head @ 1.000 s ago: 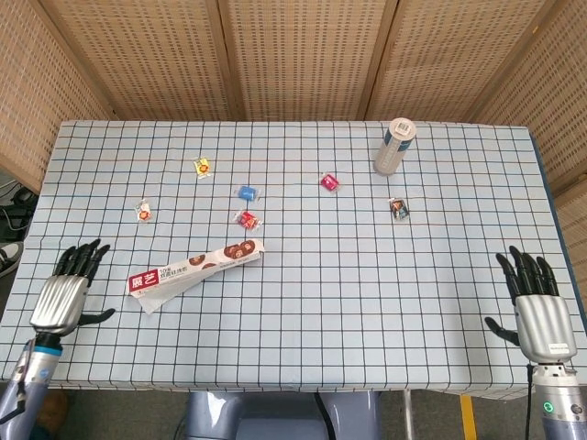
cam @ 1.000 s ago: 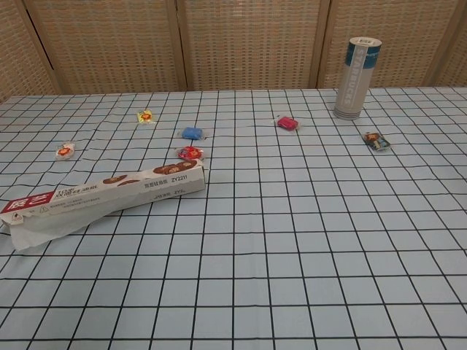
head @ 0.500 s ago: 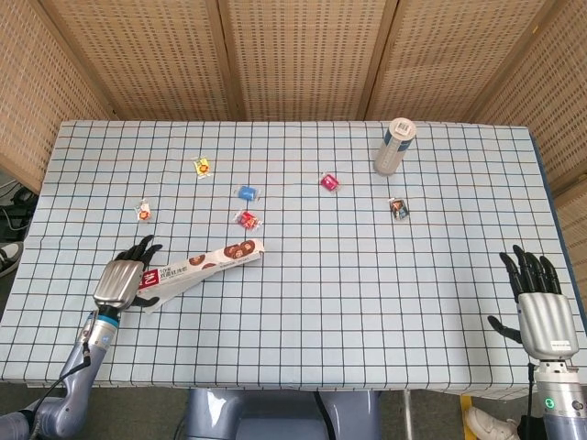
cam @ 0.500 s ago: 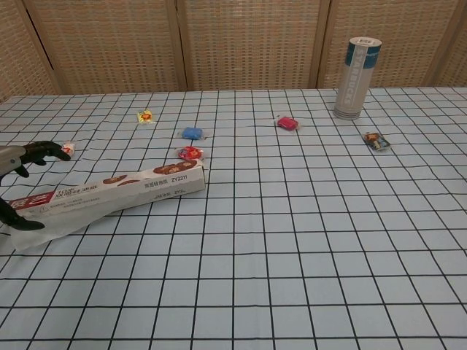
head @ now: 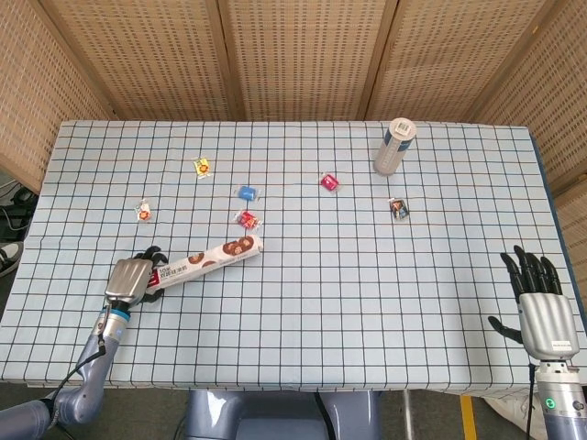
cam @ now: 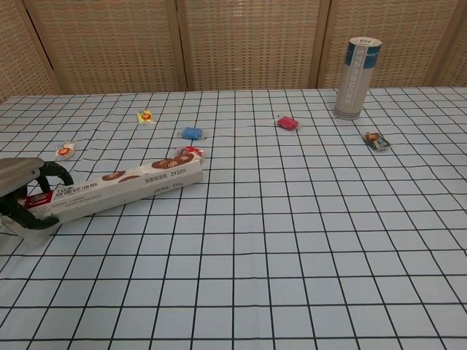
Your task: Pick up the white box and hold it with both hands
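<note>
The long white box (head: 206,258) with a red end and cookie pictures lies slantwise on the checked tablecloth at the front left; in the chest view the white box (cam: 124,186) runs from lower left toward the middle. My left hand (head: 128,278) holds its left end, and in the chest view the left hand (cam: 25,193) has dark fingers arched over the red end with the thumb below. My right hand (head: 537,307) hangs at the table's front right edge, fingers spread, holding nothing, far from the box. It does not show in the chest view.
A tall grey can (head: 394,146) stands at the back right, the same can (cam: 357,68) in the chest view. Small wrapped sweets lie scattered: yellow (head: 201,166), blue (head: 247,192), red (head: 246,219) by the box's far end, pink (head: 329,181). Wicker screens close off the back.
My left hand came in from the table's left edge to the box's left end and closed its fingers around it. The box shifted slightly. The right hand has barely moved.
</note>
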Tool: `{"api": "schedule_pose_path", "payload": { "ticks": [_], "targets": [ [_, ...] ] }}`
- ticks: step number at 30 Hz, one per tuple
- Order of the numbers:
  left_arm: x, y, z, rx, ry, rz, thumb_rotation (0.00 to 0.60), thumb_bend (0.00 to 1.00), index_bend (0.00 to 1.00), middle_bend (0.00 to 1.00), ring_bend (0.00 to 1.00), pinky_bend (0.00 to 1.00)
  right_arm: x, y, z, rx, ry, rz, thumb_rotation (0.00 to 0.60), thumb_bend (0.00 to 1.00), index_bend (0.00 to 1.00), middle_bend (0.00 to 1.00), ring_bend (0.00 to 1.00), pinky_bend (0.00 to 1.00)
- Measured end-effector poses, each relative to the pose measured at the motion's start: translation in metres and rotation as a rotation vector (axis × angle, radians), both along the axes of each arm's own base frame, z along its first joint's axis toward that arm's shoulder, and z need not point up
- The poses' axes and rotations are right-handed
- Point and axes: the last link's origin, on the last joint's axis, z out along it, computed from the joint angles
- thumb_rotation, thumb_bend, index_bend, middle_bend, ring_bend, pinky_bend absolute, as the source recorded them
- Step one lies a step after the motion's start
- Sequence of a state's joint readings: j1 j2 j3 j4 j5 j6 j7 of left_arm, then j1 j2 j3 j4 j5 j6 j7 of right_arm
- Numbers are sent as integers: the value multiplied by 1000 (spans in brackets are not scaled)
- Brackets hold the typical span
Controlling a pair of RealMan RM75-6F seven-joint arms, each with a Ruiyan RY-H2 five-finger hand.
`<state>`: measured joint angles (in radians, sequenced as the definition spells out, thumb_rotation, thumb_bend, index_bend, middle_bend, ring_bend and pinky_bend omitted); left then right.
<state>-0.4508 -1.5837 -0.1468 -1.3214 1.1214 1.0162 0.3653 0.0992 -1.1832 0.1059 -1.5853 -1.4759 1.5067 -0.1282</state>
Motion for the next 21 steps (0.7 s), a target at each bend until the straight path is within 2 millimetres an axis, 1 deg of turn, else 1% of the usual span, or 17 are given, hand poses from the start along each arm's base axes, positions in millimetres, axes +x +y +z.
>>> {"api": "schedule_pose_path", "payload": {
  "ticks": [3, 7, 13, 16, 19, 21],
  "targets": [
    [0, 2, 2, 27, -7, -17, 600, 453, 564, 424, 469, 629, 0, 0, 0, 2, 0, -2, 600, 0, 0, 0, 0, 0],
    [-3, 2, 4, 32, -10, -18, 600, 460, 608, 460, 495, 650, 0, 0, -1, 7, 1, -3, 600, 0, 0, 0, 0, 0],
    [-1, 3, 11, 47, -60, -38, 600, 496, 624, 473, 500, 651, 1, 0, -3, 11, 7, 2, 600, 0, 0, 0, 0, 0],
    [6, 4, 18, 54, -96, -90, 600, 498, 631, 477, 500, 651, 3, -2, -4, 17, 15, 10, 600, 0, 0, 0, 0, 0],
    [19, 5, 29, 46, -129, -168, 600, 497, 638, 481, 500, 651, 7, -6, -5, 32, 29, 24, 600, 0, 0, 0, 0, 0],
    [31, 7, 36, 26, -146, -231, 600, 493, 638, 481, 500, 651, 11, -10, -6, 49, 35, 36, 600, 0, 0, 0, 0, 0]
  ]
}}
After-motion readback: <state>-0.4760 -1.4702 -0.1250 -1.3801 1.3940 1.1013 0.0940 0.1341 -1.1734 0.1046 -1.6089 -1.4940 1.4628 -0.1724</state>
